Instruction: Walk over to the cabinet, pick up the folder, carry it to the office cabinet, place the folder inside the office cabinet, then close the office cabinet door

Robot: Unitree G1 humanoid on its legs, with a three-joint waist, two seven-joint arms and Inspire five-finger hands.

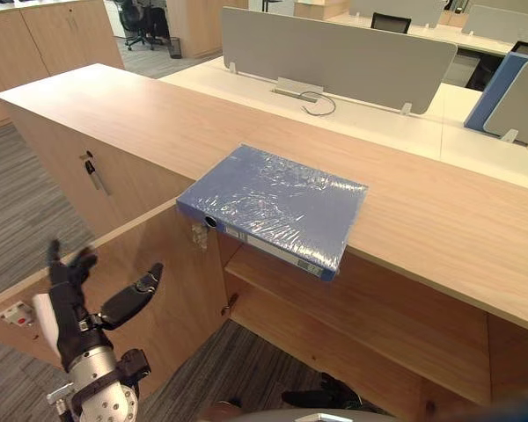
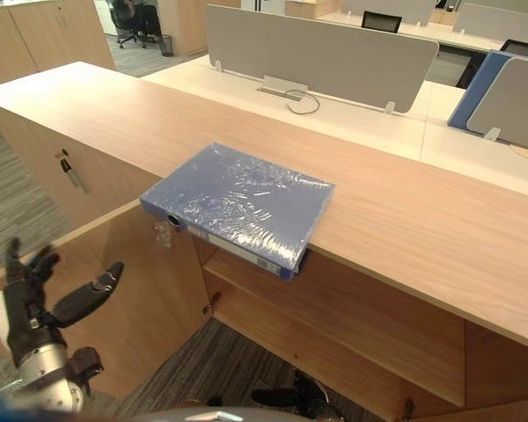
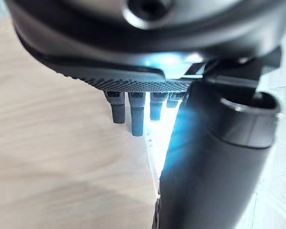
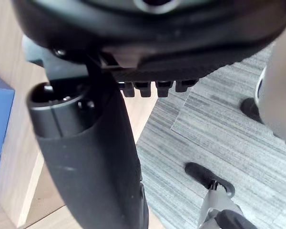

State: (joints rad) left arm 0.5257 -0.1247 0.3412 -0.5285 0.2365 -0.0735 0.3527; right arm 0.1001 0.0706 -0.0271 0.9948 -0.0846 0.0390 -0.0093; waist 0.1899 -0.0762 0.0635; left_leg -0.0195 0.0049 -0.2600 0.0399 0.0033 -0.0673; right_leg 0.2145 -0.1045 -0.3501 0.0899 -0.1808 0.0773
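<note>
Hovering with fingers spread, left hand (image 1: pixel 70 312) holds nothing, just in front of the open cabinet door (image 1: pixel 172 286). Right hand (image 4: pixel 148 33) is relaxed and also empty. Folder (image 1: pixel 273 202) lies flat on the worktop (image 1: pixel 141 114), overhanging its front edge, well above the left hand.

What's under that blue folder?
The folder lies on the cabinet top, its front edge overhanging an open shelf. The wood directly beneath is covered.

floor: grey striped carpet (image 1: pixel 18 202) | pale desks (image 1: pixel 238 83), grey screens (image 1: pixel 334 53) | black chairs (image 1: pixel 136 18) far back
</note>
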